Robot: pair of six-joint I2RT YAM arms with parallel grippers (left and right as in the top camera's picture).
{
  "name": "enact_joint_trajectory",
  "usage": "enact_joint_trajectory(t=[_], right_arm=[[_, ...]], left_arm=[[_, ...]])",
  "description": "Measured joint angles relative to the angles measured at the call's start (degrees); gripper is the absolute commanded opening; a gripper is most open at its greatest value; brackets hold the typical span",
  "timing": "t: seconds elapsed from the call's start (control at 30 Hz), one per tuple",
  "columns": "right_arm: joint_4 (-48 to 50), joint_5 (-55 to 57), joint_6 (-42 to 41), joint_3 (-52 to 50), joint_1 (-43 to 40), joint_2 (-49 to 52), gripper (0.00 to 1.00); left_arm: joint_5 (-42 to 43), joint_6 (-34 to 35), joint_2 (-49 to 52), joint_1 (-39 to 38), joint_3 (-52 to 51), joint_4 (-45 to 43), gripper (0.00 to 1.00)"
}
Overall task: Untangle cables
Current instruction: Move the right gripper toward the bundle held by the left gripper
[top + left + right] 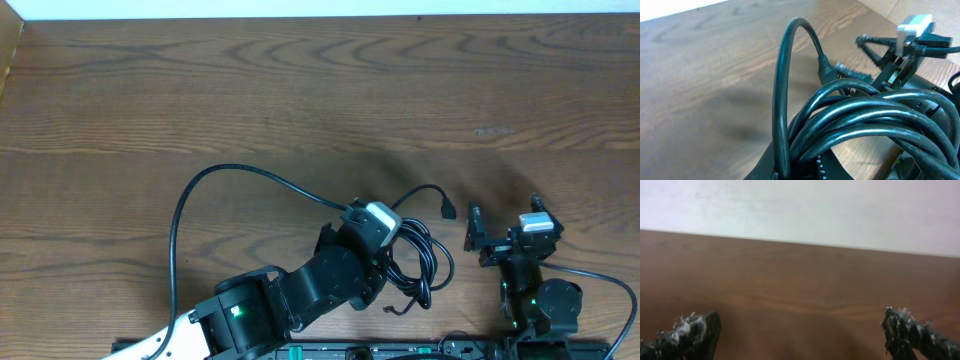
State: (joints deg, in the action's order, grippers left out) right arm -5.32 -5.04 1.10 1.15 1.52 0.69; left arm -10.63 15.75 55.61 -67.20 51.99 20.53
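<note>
Brown wood-grain tabletop [300, 100] fills the overhead view, with two dark robot arms reaching in from the near edge.

The cables [420, 262] are a bundle of thin black cords looped into a loose coil. The coil hangs from the left gripper, well above the tabletop, between the two arms and right against the left one. One strand leaves the coil, arches up and across, and ends in a small black plug [447, 209]. The plug points toward the right arm and stops just short of it.

The left gripper [395, 248] is at the left side of the coil, with its fingers pressed together on the cables. In the left wrist view the glossy loops [865, 120] crowd the lower frame and hide most of the fingers. A single strand rises from between them in a tall arch to the plug [825, 67].

The right gripper [503, 212] sits beside the coil without touching it. Its fingers are spread wide with nothing between them. In the right wrist view [800, 335] the two dark fingertips [692, 330] look frayed with pale fuzz, over bare wood and a pale wall [800, 205] beyond.
</note>
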Motion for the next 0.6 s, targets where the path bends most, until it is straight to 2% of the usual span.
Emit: enact_joint_trajectory(t=[0.27,0.6], right_arm=[[-18.01,-3.8,-2.86,13.53,0.0,0.92,0.99],[-37.7,-13.38,-6.21,35.67,0.0,11.02,0.99]], left_arm=[[-0.04,-6.54,0.0,0.0,0.0,-1.09,0.07],[-0.04,-6.62,0.0,0.0,0.0,-5.01,0.07]])
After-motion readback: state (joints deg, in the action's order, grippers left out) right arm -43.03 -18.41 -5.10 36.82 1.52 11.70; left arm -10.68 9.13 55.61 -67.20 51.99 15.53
